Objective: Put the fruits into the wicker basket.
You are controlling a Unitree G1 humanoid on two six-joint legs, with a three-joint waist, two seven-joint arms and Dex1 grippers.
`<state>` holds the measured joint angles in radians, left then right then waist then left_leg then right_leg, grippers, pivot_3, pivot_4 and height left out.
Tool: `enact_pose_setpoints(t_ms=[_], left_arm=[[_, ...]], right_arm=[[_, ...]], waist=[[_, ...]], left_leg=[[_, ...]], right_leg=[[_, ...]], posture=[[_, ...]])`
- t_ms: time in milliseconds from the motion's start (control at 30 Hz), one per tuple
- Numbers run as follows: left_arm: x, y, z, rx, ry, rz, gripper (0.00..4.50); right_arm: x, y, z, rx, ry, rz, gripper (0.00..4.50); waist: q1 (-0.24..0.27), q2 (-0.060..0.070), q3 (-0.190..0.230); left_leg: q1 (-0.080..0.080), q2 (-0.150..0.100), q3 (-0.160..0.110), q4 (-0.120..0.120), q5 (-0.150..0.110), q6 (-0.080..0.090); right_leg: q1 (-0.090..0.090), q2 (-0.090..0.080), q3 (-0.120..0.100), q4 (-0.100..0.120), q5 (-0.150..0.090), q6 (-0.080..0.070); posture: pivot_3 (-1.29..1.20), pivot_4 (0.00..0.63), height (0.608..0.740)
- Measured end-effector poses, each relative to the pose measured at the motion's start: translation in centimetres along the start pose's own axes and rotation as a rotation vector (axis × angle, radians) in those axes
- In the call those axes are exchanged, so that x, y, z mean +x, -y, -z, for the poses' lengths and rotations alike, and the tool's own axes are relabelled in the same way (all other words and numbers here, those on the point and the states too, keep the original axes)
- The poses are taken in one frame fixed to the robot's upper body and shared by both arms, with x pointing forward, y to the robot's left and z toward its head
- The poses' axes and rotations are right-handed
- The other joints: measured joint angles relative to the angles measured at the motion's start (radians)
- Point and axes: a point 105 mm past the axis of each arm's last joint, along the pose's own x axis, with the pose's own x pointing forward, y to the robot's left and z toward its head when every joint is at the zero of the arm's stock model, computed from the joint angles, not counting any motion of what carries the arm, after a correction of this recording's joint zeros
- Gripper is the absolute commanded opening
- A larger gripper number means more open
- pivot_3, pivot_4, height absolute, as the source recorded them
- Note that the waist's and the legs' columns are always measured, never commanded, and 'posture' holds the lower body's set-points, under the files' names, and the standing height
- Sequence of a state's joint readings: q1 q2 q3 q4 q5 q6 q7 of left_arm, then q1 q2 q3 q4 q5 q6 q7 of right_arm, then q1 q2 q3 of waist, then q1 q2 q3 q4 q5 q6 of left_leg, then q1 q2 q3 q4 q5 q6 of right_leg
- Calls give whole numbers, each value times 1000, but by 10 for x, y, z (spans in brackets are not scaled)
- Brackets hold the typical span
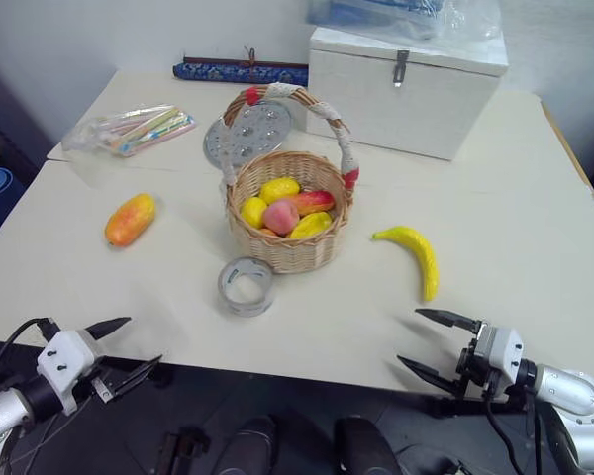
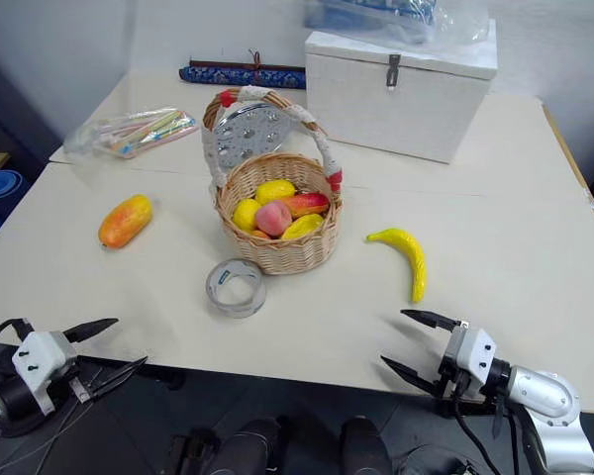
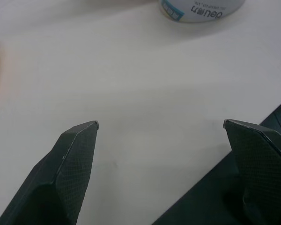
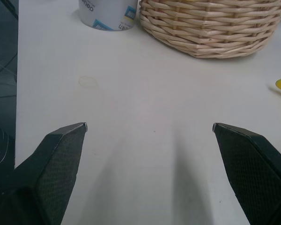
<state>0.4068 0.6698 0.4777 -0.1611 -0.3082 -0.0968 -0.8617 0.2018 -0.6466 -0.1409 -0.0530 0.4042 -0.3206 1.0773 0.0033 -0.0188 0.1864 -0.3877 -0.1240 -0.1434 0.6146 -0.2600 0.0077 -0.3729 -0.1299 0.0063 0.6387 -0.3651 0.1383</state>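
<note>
1. Left eye view: the left gripper [image 1: 121,342] and the right gripper [image 1: 431,340] are hovering at the near edge of the table [image 1: 535,247], jaws spread wide and holding nothing.
2. Just ahead of the left jaws a roll of tape [image 1: 246,286] is lying; beyond the right jaws, slightly outward, the banana [image 1: 414,254] is resting on the table.
3. Farther ahead of the left jaws the mango [image 1: 130,219] is lying apart from the wicker basket [image 1: 289,249], which is standing between the two fruits, ahead of both grippers.
4. Lemons [image 1: 278,189] and a peach [image 1: 281,216] are sitting inside the basket.
5. Farthest off, a white box [image 1: 404,91] is standing.
6. Progress: both task fruits are waiting outside; no pick is begun.
</note>
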Motion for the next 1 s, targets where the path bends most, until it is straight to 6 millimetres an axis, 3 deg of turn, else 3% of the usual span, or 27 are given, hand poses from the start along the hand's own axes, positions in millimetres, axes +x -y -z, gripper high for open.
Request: enact_pose_setpoints(t_ms=[400, 567, 667, 800, 1000], left_arm=[[5, 1, -8, -77, 14, 92, 4500], [5, -3, -13, -153, -38, 188, 4500], [13, -12, -39, -74, -42, 263, 4500], [37, -14, -83, 65, -5, 364, 4500], [72, 18, -105, 214, -28, 579, 4500]], right_arm=[[5, -9, 3, 67, 12, 9, 4462], [12, -14, -9, 84, 130, 20, 4462], [18, -21, -32, 111, 236, -56, 4462], [29, -15, -64, 64, 373, -51, 4462], [36, -12, -77, 37, 412, -59, 4462]], waist=[[-1, 0, 0], [-4, 0, 0], [-1, 0, 0], [1, 0, 0], [-7, 0, 0]], left_leg=[[0, 0, 0, 0, 0, 0], [0, 2, 0, 0, 0, -1], [1, 2, -1, 0, 0, -1], [1, 2, -1, 0, 0, -2], [1, 3, 1, 0, -1, -3]], right_leg=[[0, 0, 0, 1, 0, 0], [0, 1, 0, 2, 0, 0], [0, 1, 0, 2, 0, -1], [-1, 1, 1, 3, 0, -1], [-3, 4, 1, 3, 0, -1]], posture=[[0, 150, 740], [0, 150, 740], [0, 150, 740], [0, 150, 740], [0, 150, 740]])
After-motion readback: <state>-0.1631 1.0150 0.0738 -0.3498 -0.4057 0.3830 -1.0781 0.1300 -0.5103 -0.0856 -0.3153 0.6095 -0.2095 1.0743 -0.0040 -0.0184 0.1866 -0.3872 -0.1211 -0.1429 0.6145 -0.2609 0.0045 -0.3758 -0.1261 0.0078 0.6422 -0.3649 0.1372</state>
